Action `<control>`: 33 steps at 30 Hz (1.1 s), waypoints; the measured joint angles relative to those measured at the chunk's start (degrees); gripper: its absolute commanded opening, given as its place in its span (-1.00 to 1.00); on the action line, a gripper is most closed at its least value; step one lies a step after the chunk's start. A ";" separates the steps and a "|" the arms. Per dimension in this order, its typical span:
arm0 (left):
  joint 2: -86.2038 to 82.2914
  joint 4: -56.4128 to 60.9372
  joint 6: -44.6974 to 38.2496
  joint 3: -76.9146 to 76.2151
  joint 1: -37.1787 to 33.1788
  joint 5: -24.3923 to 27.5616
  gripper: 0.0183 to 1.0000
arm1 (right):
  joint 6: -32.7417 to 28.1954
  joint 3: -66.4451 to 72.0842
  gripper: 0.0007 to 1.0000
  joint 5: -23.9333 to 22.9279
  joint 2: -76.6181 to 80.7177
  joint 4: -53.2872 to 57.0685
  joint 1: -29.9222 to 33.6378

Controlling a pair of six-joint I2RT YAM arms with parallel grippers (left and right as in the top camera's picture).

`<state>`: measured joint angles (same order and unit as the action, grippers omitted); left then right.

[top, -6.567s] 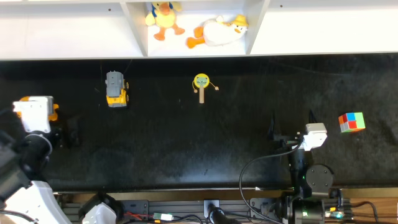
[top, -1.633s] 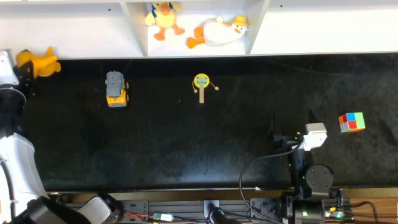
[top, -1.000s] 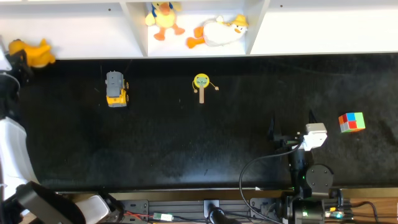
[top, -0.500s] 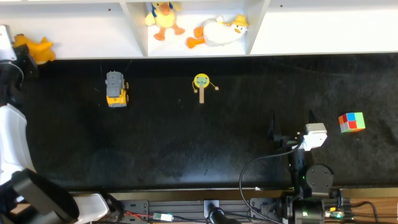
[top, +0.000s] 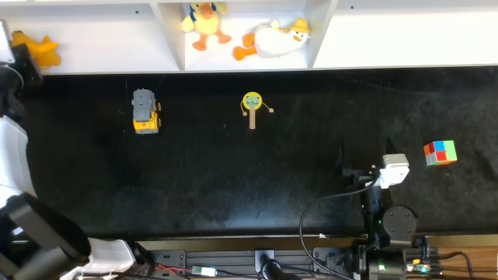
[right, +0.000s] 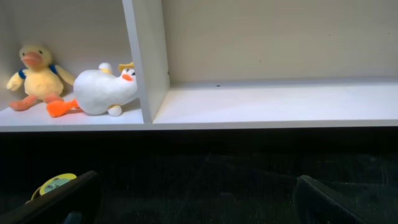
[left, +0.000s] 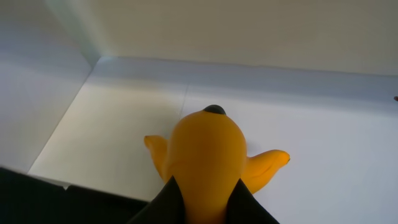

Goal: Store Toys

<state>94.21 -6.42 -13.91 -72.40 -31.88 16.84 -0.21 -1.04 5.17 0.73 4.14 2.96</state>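
While right claw gapes, left claw grips 1 orange toy; 2 plushies shelved

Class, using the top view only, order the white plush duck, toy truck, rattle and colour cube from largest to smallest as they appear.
1. white plush duck
2. toy truck
3. colour cube and rattle: too alike to rank, since the rattle is longer but thinner.

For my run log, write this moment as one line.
left gripper: shut on orange toy, at left shelf compartment | right gripper: open, empty | truck, rattle, cube: on table
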 measured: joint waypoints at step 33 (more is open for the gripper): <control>4.94 5.22 -0.02 -0.83 2.93 -1.09 -0.69 | 0.02 0.00 0.99 -0.02 0.00 0.02 0.00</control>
<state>99.15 -1.19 -13.93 -73.23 -28.95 15.75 -0.19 -1.04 5.15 0.73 4.16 2.96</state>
